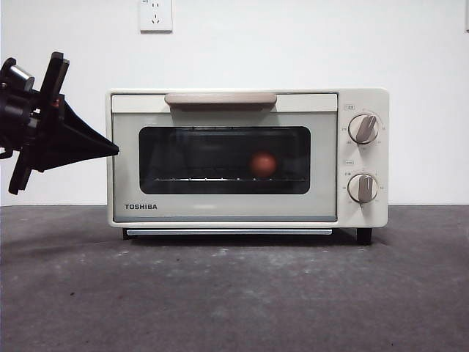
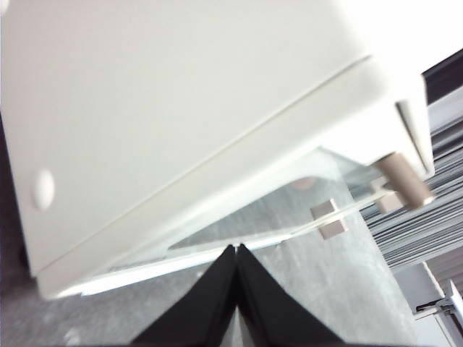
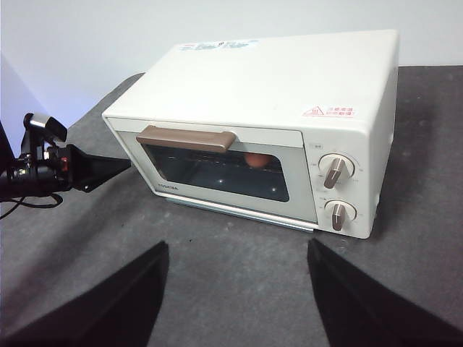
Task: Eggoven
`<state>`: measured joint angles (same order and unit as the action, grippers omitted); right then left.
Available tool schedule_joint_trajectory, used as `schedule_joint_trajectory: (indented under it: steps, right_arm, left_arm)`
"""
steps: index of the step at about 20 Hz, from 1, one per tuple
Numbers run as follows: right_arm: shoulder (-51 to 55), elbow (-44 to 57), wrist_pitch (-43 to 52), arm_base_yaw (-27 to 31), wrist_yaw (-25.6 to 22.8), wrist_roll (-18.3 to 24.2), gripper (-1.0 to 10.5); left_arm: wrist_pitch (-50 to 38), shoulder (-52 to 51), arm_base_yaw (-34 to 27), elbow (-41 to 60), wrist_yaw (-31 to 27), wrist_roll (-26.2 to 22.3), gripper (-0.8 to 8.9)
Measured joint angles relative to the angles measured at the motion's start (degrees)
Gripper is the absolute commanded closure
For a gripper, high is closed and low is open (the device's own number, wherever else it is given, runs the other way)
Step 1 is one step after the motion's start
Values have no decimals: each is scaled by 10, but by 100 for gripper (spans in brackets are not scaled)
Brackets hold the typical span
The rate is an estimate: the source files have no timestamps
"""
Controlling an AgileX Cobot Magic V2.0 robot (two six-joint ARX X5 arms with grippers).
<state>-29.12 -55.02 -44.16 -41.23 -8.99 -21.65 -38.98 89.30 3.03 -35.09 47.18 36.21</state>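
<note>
Egg [image 1: 263,163], smooth, behind oven [image 1: 220,209] glass

egg [image 1: 263,163] dim behind dark oven glass [image 1: 223,160], knob [image 1: 363,128] markings too small to read

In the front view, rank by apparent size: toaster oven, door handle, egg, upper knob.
1. Toaster oven
2. Door handle
3. Egg and upper knob: these look about alike, and the egg sits deeper behind dark glass, so I won't rank them.
</note>
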Motion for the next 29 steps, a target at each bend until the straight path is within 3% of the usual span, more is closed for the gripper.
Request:
schedule_joint_trajectory:
  steps: [10, 14, 19, 25, 28, 29]
  right_arm:
    - [0, 0, -19, 0, 0, -3, 637]
    - [0, 0, -43, 0, 0, -3, 637]
    - [0, 0, -63, 0, 0, -2, 650]
    - [0, 0, -64, 0, -13, 10, 812]
    - [0, 0, -64, 0, -31, 27, 951]
    - [0, 0, -64, 0, -33, 32, 941]
  left_arm:
    - [36, -40, 18, -5, -3, 6, 806]
    - [101, -101, 45, -5, -14, -13, 806]
    - [250, -208, 85, -12, -86, -75, 806]
    - [411, -329, 118, -48, -180, -153, 806]
    - [457, -369, 124, -61, -196, -175, 806]
    - [467, -382, 124, -61, -198, -178, 806]
